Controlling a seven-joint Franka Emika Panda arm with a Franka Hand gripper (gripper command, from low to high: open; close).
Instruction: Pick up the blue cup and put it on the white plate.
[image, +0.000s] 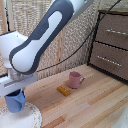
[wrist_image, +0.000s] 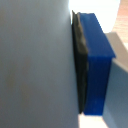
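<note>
Carrying step in hand: gripper (image: 16, 93) jaws clamped on the blue cup (image: 15, 101), held just above the white plate (image: 27, 119). Pink mug (image: 75, 79) and orange block (image: 63, 90) close together. Next move, judged: lower, then release.

Wooden plank table (image: 95, 102); blue cup (image: 16, 101); wicker backdrop (image: 30, 17).

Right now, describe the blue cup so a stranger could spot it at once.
Start at the wooden table, then go to the white plate at the exterior view's lower left. The blue cup hangs just above it in the pincer. Unlike the pink mug mid-table, it is blue and off the wood.
</note>
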